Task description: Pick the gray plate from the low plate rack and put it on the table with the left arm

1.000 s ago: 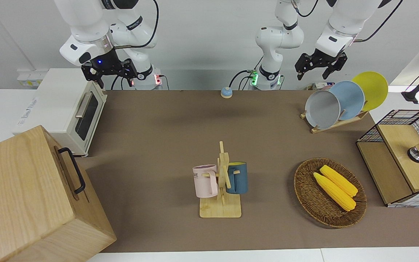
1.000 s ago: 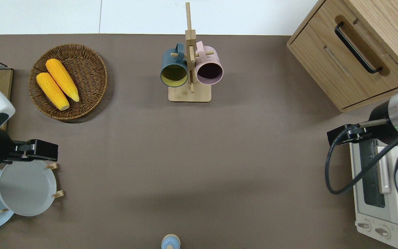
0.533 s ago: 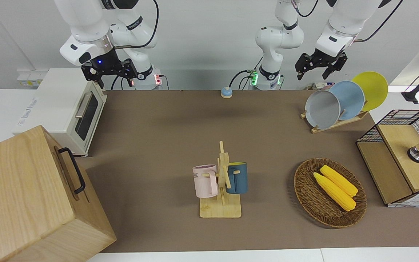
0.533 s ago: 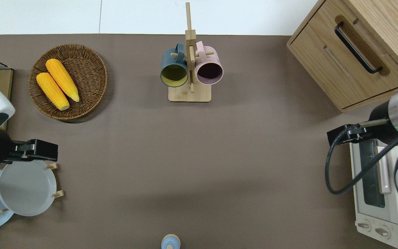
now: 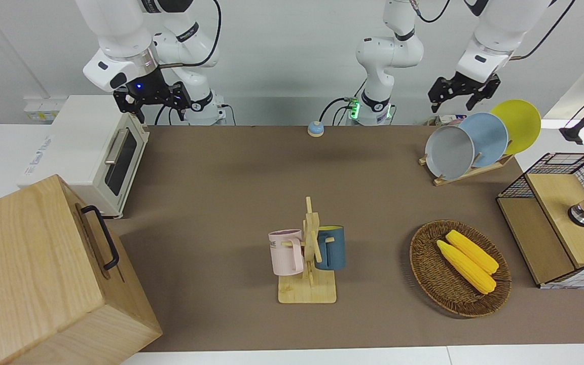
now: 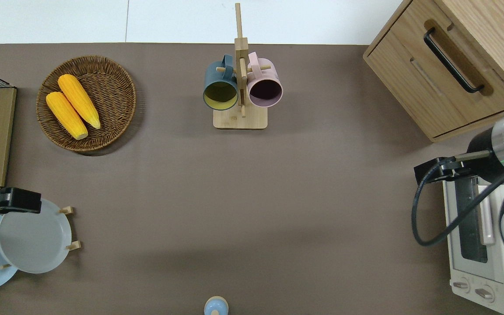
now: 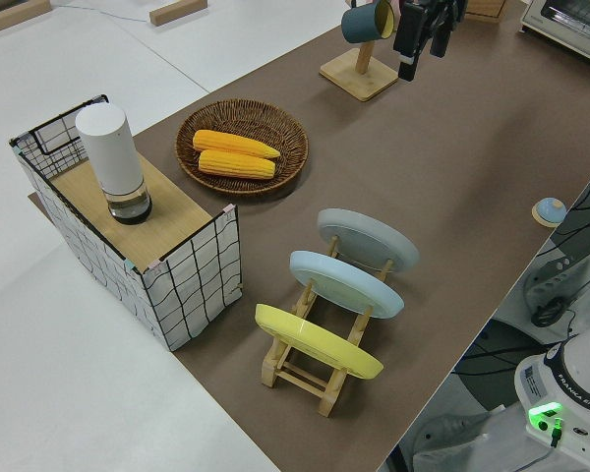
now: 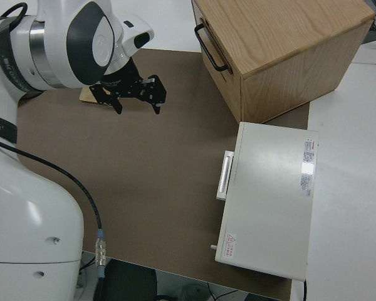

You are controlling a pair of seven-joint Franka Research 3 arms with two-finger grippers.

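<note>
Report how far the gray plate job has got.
Nothing is done yet: the gray plate leans in the low plate rack, beside the light-blue plate. In hand: the left gripper, open and empty, is over the gray plate's rim. Left: grasp, lift, set on the table. The right arm is parked.

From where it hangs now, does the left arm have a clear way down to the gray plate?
Probably yes. The left gripper hangs open over the gray plate, the endmost in the low plate rack; nothing lies between them.
</note>
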